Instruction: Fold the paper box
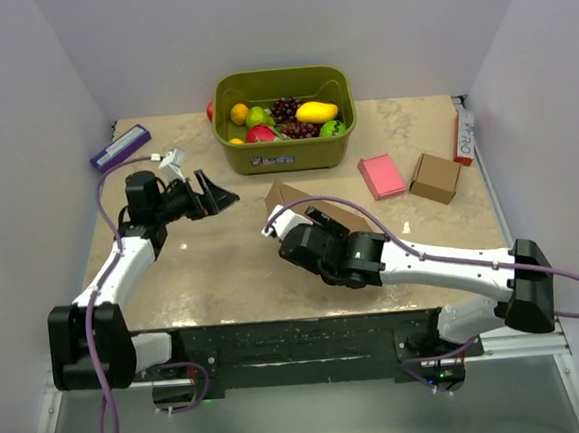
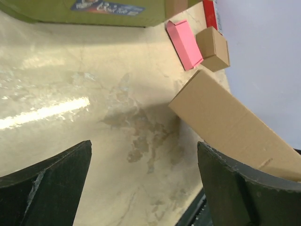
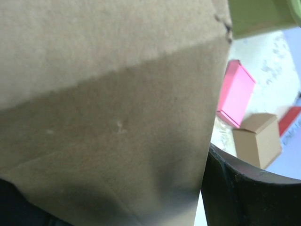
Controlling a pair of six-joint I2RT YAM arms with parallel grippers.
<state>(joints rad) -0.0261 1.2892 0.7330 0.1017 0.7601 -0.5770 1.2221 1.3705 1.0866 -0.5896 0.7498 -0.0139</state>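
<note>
paper box [image 1: 286, 195] is held up by the right gripper over mid-tabletop [image 1: 224, 272], slightly toward the far edge, long axis running toward the near-right corner. It looks part-formed and not flat. In the left wrist view it reads tilted, its near end held where the right arm meets it, likely held up for working a flap.

right fingers [image 3: 244, 188]: one finger shows just beside the box edge and the other shows in part on the box's other side, so they pinch it between them. From above, the right arm covers the box's near half, so creases and flaps there can't be seen.

left fingers [image 2: 47, 188] are spread wide and empty, well apart from the box, facing it from the left-edge side. My guess is they're staged to brace or catch the free end.

Around it:
- fruit basket [image 1: 286, 142] at mid far edge
- pink block [image 1: 381, 176] and small box [image 1: 435, 177] toward the right edge, clear of the work
</note>
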